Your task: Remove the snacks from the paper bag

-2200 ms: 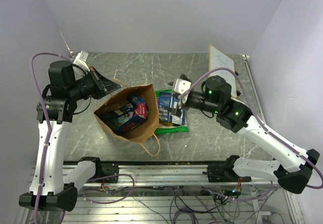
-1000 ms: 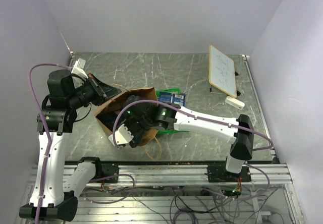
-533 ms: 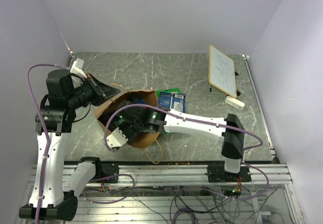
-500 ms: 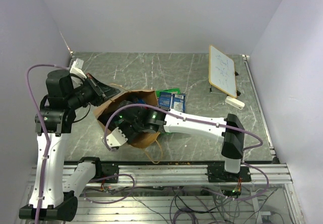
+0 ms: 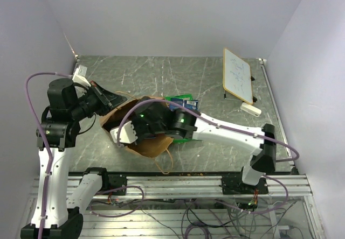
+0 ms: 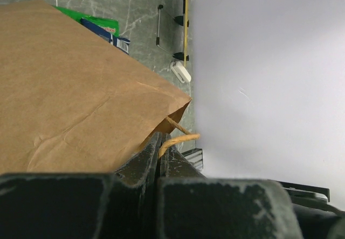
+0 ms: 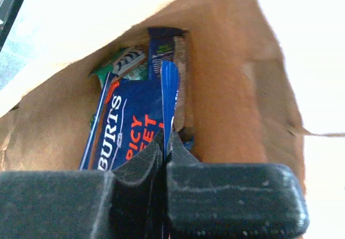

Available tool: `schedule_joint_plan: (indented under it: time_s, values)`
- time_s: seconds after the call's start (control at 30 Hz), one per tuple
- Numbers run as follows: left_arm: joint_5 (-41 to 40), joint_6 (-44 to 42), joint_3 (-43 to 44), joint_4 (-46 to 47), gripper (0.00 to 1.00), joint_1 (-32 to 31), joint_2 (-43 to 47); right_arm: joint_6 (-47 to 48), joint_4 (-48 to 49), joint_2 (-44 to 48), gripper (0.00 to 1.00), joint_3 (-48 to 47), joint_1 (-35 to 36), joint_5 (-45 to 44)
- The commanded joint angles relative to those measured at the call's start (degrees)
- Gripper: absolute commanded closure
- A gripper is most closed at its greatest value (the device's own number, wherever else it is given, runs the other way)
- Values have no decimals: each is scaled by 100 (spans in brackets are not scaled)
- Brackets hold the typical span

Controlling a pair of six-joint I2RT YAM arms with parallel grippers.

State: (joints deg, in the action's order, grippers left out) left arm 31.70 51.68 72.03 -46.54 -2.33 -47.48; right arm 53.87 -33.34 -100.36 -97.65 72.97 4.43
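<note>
Gripping the thin top seam of a blue Burts packet (image 7: 126, 134), the right pincer (image 7: 164, 142) is clamped inside the paper bag (image 5: 145, 146), left of the desk (image 5: 226, 83) centre. The left pincer (image 6: 159, 145) is closed on the bag's rim. Other snacks (image 7: 125, 62) lie deeper inside. The foil is judged light, crinkly and slippery: hold the crimped seam, not the puffed body.

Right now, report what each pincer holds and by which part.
The left pincer is shut on the paper bag, by its handle. The right pincer, inside the bag, is shut on the thin edge of a blue Burts packet.
</note>
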Motion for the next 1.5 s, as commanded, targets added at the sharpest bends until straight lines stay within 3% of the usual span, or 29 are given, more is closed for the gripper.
schedule_joint_plan:
  time_s: [0.0,0.23,0.6,0.77,1.17,1.47]
  values:
    - [-89,51,2,46,93,31,4,-363,475,722,100,211,-14,-228]
    - [-263,-67,115,-16,93,30,-55,-151,1483,1918,100,1101,-35,-441]
    - [-487,-191,83,55,93,31,-80,-451,1757,2666,100,761,-411,-610]
    - [-540,-259,162,74,93,30,-215,-879,2143,3127,100,1166,-586,-1043]
    - [-756,-274,263,-97,93,26,-357,-1307,1773,2862,100,1341,-2746,-1248]
    - [-615,-318,401,-134,93,25,-538,-1134,2455,2507,100,2624,-3433,-653]
